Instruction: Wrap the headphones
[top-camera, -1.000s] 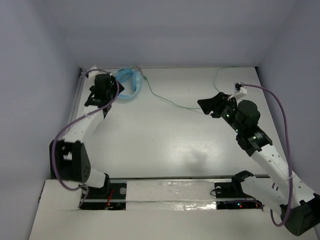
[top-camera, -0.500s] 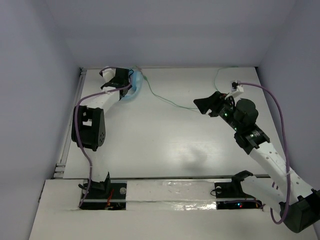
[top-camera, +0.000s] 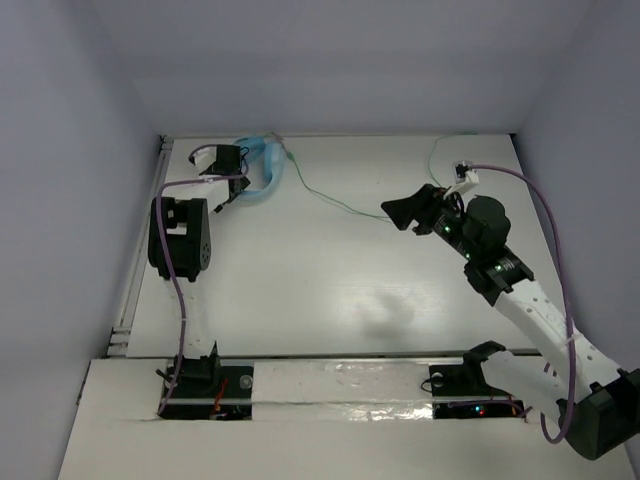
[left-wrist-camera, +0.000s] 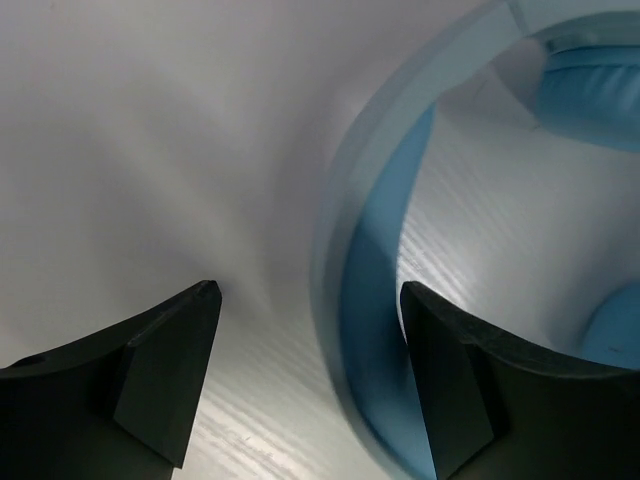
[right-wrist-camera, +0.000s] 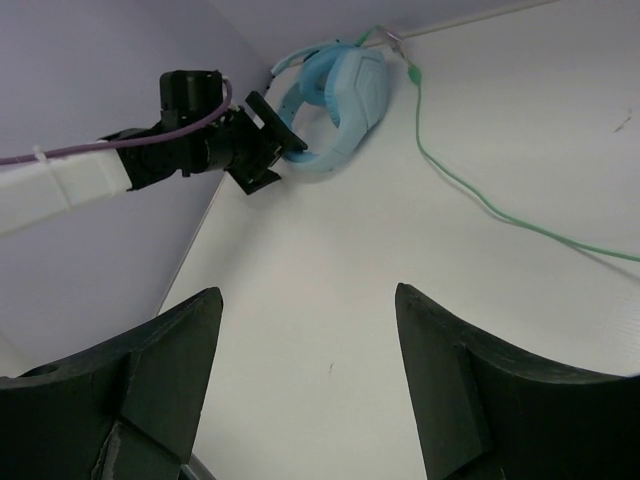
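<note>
The light blue headphones lie in the far left corner of the table. Their pale green cable trails right across the table and curls up at the far right. My left gripper is open right beside them. In the left wrist view the curved headband runs between its open jaws, close to the right finger, untouched, with blue earcup pads beyond. My right gripper is open and empty above mid-table, near the cable. The right wrist view shows the headphones, the cable and my left gripper.
Lilac walls enclose the table on the left, back and right, close behind the headphones. Thick purple robot cables loop along both arms. The left arm's elbow stands near the left table edge.
The left arm has lowered its gripper beside the headband, which now sits between the jaws. The right gripper has drifted slightly left. The headphones have barely moved.
</note>
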